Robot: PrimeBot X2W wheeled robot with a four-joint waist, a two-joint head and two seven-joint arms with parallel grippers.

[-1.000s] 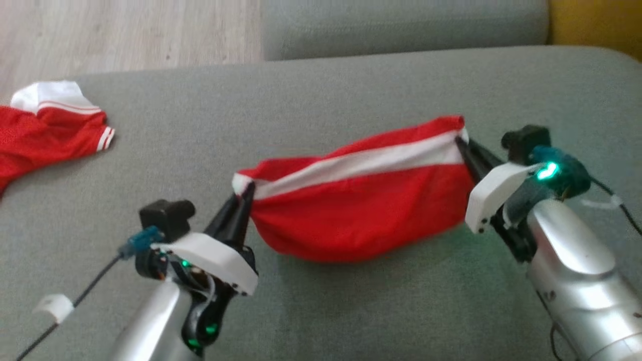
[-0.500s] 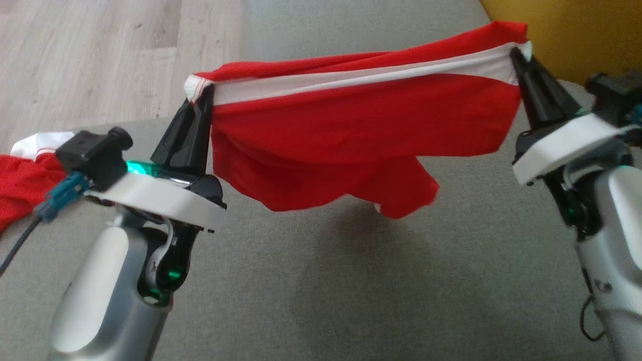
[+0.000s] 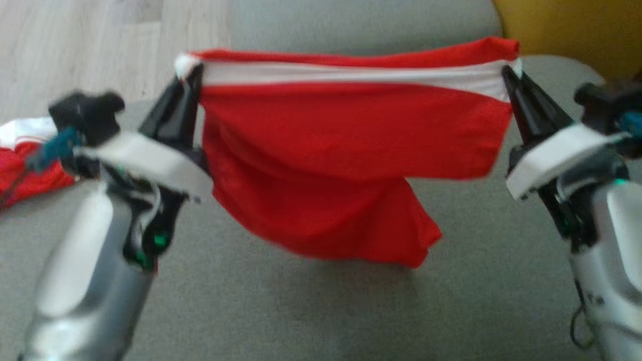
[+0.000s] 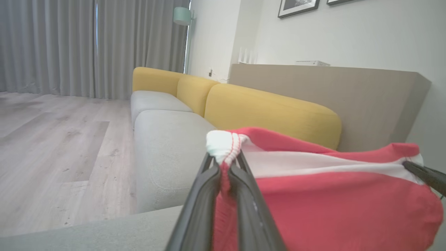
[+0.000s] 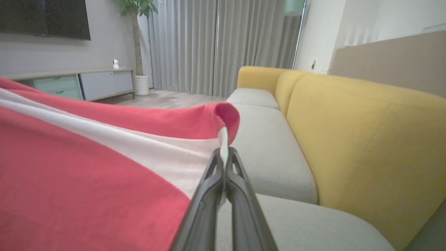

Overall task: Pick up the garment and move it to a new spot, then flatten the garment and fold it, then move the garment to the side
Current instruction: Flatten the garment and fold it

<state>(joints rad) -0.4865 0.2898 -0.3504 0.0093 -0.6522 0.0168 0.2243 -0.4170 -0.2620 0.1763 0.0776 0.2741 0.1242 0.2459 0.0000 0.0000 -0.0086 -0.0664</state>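
The garment [image 3: 346, 150] is red with a white band along its top edge, and it hangs stretched in the air above the grey sofa seat [image 3: 311, 311]. My left gripper [image 3: 193, 75] is shut on its left top corner, my right gripper [image 3: 506, 72] on its right top corner. The lower part of the cloth droops in loose folds toward the seat. In the left wrist view my left gripper [image 4: 224, 164] pinches the bunched white corner of the garment [image 4: 331, 205]. In the right wrist view my right gripper [image 5: 223, 153] clamps the white band of the garment [image 5: 87, 164].
A second red and white garment [image 3: 25, 165] lies at the seat's left edge. Wooden floor [image 3: 100, 45] runs beyond the sofa at the upper left. A yellow backrest [image 3: 567, 30] stands at the upper right, with more grey seat cushions [image 5: 268, 146] stretching away.
Both grippers have lifted the garment off the seat and pulled it taut between them. It has unfolded and hangs lower. The head camera has shifted too.
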